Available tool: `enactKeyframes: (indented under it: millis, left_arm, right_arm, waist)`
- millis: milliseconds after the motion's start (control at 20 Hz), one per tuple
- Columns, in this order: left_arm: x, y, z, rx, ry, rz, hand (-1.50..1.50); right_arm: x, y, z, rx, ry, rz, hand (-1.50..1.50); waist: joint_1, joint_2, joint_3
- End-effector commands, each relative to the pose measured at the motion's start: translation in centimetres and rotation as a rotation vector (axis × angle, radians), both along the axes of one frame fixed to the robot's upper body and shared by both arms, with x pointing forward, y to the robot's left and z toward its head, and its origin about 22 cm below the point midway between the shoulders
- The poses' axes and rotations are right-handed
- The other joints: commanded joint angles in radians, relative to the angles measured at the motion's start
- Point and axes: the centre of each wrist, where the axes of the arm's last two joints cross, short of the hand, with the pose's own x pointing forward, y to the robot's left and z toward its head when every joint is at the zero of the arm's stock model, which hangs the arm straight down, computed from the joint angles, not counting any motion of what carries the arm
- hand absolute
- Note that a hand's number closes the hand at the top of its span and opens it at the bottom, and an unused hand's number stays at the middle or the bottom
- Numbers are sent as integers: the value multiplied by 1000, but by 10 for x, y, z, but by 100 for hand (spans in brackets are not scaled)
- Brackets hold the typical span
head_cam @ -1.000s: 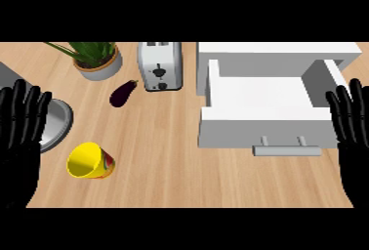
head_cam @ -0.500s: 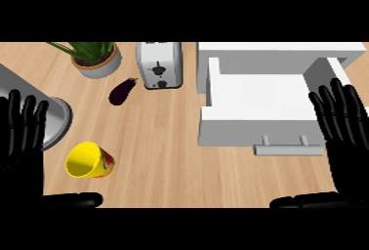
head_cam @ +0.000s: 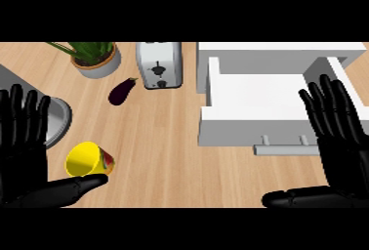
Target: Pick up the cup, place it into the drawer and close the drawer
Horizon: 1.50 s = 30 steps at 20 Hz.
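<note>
On wooden counter (head_cam: pixel 166 161) | round yellow cup (head_cam: pixel 88 159) | boxy white drawer (head_cam: pixel 267 105) open

One view only, head cam, so no overlap with any other camera. It looked steeply down at the wooden counter (head_cam: pixel 166 146) from the robot's side, not mirrored. The near edge of the frame caught both hands, left hand (head_cam: pixel 25 146) at the left border and right hand (head_cam: pixel 342 141) at the right. The far edge cut across a potted plant (head_cam: pixel 92 56), a toaster (head_cam: pixel 159 64) and the back of the white drawer (head_cam: pixel 267 100). It sat close enough that the counter filled the whole frame, with the drawer unit reaching the right border.
</note>
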Motion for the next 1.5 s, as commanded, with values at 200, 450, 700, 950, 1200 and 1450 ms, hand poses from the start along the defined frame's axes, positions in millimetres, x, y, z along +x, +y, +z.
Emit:
enactKeyframes:
  millis: [200, 450, 700, 950, 1200, 1450]
  left_arm:
    - [-4, -4, -12, -7, 25, 15, -150]
    - [-4, -17, -13, -13, 53, 46, -150]
    - [0, -3, -29, -10, 83, 69, -150]
    - [-17, 17, -38, -20, 162, 80, -150]
    - [-34, 27, -74, -31, 192, 119, -150]
    - [-25, 26, -95, -2, 213, 175, -150]
  right_arm:
    - [26, 10, 14, 13, -11, 9, -150]
    - [7, -1, -11, 18, -4, 3, -150]
    - [27, 8, -5, 4, -17, -10, -150]
    - [2, -11, 8, -4, -24, -3, -150]
    - [8, -11, 15, 6, -23, -19, -150]
    - [12, -6, 23, 4, -8, -3, -150]
  waist:
    - [3, 0, 0]
    - [0, 0, 0]
    - [3, 1, 0]
    - [1, -1, 0]
    - [3, 0, 0]
    - [2, 0, 0]
